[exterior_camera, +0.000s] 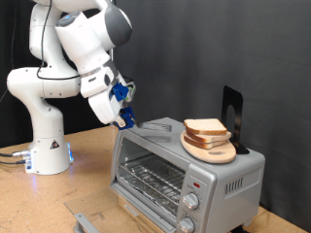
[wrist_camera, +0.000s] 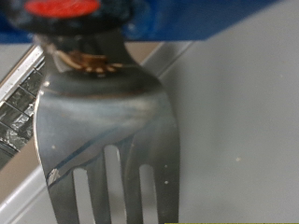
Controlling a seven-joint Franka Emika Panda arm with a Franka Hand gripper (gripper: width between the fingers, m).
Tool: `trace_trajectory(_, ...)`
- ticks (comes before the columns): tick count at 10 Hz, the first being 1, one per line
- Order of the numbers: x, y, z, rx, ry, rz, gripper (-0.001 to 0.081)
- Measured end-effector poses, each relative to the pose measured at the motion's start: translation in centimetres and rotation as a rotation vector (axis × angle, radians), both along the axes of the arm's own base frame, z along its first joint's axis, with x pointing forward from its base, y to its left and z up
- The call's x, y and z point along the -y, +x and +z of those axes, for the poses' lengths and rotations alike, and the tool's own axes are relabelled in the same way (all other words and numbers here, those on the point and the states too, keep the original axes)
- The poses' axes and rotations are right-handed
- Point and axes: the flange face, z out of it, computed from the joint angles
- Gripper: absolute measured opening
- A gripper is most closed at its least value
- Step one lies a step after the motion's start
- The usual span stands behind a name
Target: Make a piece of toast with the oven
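Observation:
The silver toaster oven (exterior_camera: 209, 177) stands on the table with its glass door (exterior_camera: 97, 219) folded down and its wire rack (exterior_camera: 155, 177) bare. On the oven's top a round wooden plate (exterior_camera: 220, 154) carries two stacked bread slices: the piece of toast (exterior_camera: 206, 126) lies on top of the second slice (exterior_camera: 204, 140). My gripper (exterior_camera: 124, 114), with blue fingers, is shut on a slotted metal spatula (exterior_camera: 154, 125) whose blade lies low over the oven's top, pointing at the plate from the exterior view's left. The wrist view is filled by the spatula blade (wrist_camera: 107, 121).
A black upright stand (exterior_camera: 231, 116) rises behind the plate. Two round knobs (exterior_camera: 191, 202) sit at the oven's front right. The arm's white base (exterior_camera: 49, 155) stands at the exterior view's left on the wooden table (exterior_camera: 87, 180).

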Motion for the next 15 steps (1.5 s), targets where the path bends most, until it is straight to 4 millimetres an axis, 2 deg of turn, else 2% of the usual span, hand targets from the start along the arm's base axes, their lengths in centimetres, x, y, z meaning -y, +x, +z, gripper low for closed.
trace_trajectory(4, -2.6, 0.4, -0.1, 0.014, -0.004, -0.038, 0.0363)
trace_trajectory(7, -3.7, 0.6, -0.1, 0.023, 0.006, -0.039, 0.0363)
trace_trajectory(10, -4.4, 0.8, 0.3, 0.032, 0.024, -0.045, 0.0363)
trace_trajectory(15, -4.3, 1.2, 1.1, 0.050, 0.044, -0.060, 0.0363)
